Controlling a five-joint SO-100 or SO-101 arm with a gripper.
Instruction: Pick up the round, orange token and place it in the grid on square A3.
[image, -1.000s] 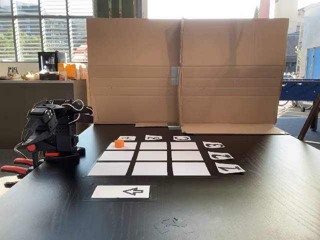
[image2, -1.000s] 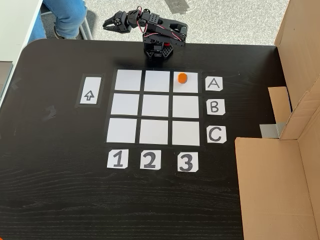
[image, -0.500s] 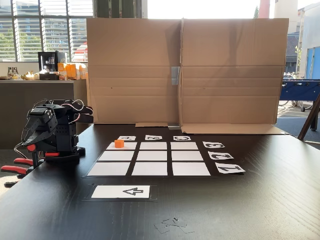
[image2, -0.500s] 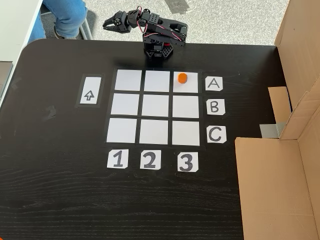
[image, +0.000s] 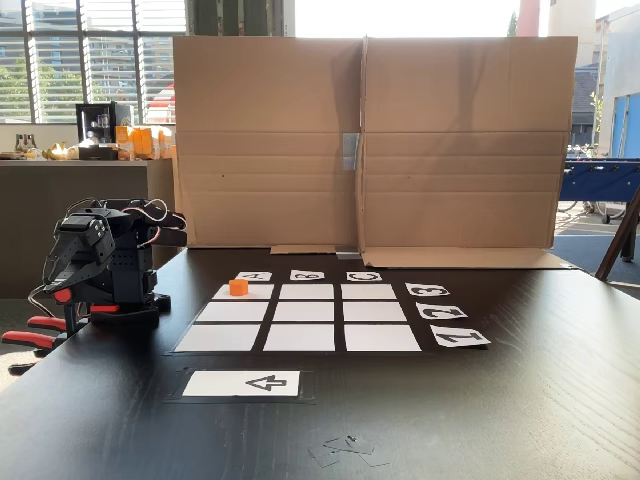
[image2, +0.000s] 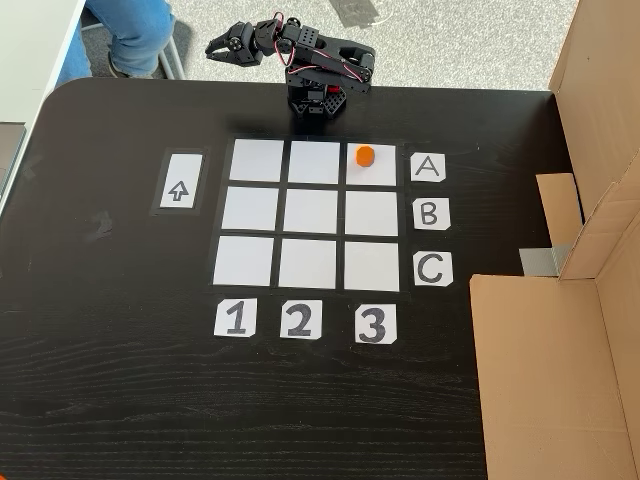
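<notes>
Token (image2: 365, 155) was seen resting on A3 (image2: 372, 173), task apparently done; gripper (image2: 214, 46) was folded away, jaws spread, empty.

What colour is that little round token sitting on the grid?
Bright orange; the token shows best in the fixed view looking down from above.
</notes>
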